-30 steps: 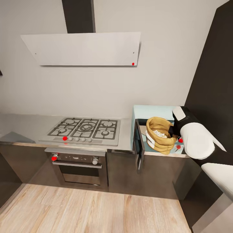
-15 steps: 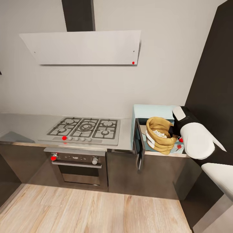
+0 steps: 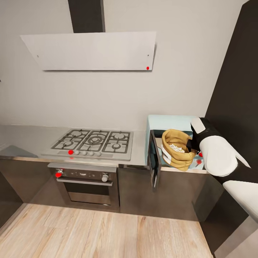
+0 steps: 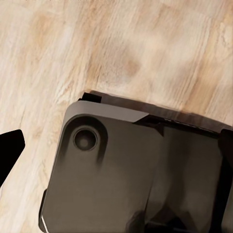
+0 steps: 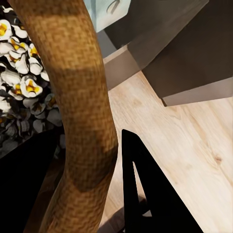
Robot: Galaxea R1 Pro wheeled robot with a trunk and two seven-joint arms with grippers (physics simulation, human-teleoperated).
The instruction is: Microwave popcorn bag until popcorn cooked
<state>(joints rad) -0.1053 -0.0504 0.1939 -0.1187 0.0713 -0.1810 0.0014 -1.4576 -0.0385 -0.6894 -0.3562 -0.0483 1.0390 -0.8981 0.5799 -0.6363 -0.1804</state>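
From the head camera, the popcorn bag (image 3: pixel 176 149) sits at the open front of the microwave (image 3: pixel 168 123), on the right end of the desk (image 3: pixel 32 139). The microwave door (image 3: pixel 154 163) swings out to the left. The bag's top is open and white popped corn shows inside, so the heating looks done. The right end effector (image 3: pixel 190 145) is at the bag's right rim, but the arm hides how its fingers stand here.

The left wrist camera looks down at the wood floor (image 4: pixel 145 53) and a dark part of the robot's base (image 4: pixel 126 174). I cannot tell if the left end effector is wide or narrow.

The right wrist camera is very close. The tan rim of the bag runs between the two dark fingers (image 5: pixel 145 189), one inside by the popcorn (image 5: pixel 19 73) and one outside — so the right end effector is pinching the rim.

The bag looks light, soft and easy to crush. It could tip and spill. The rolled rim is probably the best place to hold — gently, keeping the bag upright.
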